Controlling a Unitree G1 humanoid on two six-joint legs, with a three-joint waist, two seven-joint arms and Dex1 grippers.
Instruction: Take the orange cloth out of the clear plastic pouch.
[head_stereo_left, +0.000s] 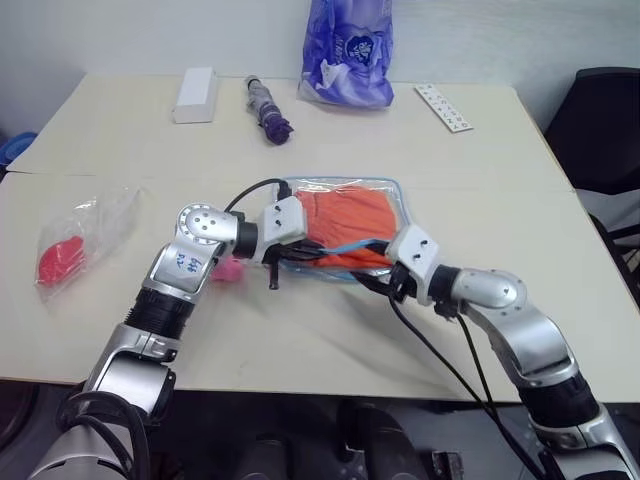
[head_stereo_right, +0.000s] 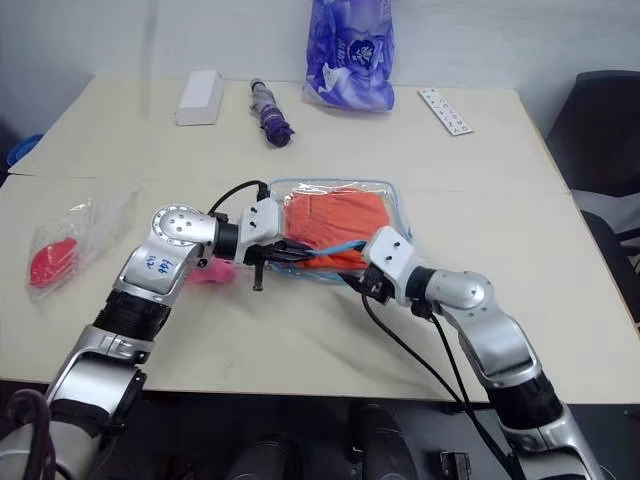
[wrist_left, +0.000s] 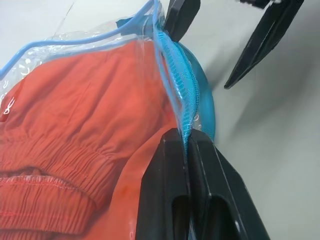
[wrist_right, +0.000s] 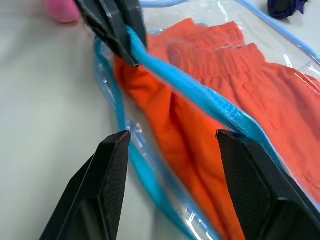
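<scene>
The clear plastic pouch (head_stereo_left: 392, 190) with light blue zipper edging lies flat at mid table, and the orange cloth (head_stereo_left: 352, 218) is inside it. My left gripper (wrist_left: 185, 139) is shut on the upper blue zipper edge at the pouch's near opening and holds it up off the lower edge. From the right, my right gripper (wrist_right: 172, 136) stands open at that same opening. The lifted blue edge and a fold of orange cloth lie just ahead of its fingers (wrist_right: 112, 165), and nothing is gripped between them.
A pink plush toy (head_stereo_left: 228, 268) lies just left of the pouch, under my left wrist. A thin clear bag with a red item (head_stereo_left: 62, 258) is at far left. Along the back stand a white box (head_stereo_left: 196, 95), a folded purple umbrella (head_stereo_left: 268, 110), a blue-purple printed bag (head_stereo_left: 347, 50) and a white strip (head_stereo_left: 443, 107).
</scene>
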